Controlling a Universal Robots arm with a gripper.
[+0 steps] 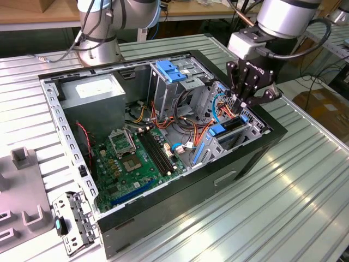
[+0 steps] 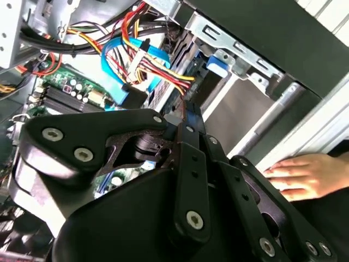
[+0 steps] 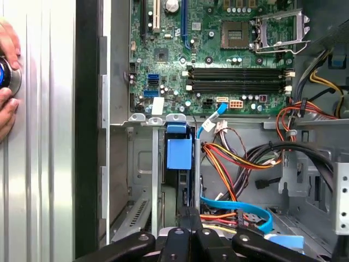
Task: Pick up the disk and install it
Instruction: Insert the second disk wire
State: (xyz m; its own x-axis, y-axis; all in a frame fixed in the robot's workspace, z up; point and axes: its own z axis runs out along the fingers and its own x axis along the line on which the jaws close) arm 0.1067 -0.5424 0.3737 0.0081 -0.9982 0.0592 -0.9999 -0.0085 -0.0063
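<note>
Reaching down from the exterior view's upper right, the silver-and-grey arm (image 1: 283, 16) holds its wrist nearly vertical. This sets the black linkage tool (image 1: 244, 103) into the front corner of the open black computer case (image 1: 256, 158). The tool's jaws look drawn together at the near end of the disk; they do not pinch it.

The disk (image 3: 179, 158), a dark slab with a blue plastic bracket, stands on edge in the grey metal drive cage (image 1: 229, 139) directly under the tool. Its long axis runs level, away from the tool toward the motherboard, and the blue bracket end is farthest from the tool. In the first wrist view the tool (image 3: 190, 215) sits in line with that narrow edge.

Just beside the tool lies a flat blue ribbon cable (image 3: 240, 210) among a bundle of red, yellow and orange wires (image 3: 234, 164). Beyond the cage lies the green motherboard (image 3: 218, 60), with four black memory slots and a silver processor socket.

Farther off sits the grey power-supply box (image 1: 95, 95); the print on its white sticker is too small to read. White lettering marks the tool's body.

Outside the case wall, a person's hand (image 3: 6, 82) rests on the ribbed metal worktop (image 1: 283, 207).
</note>
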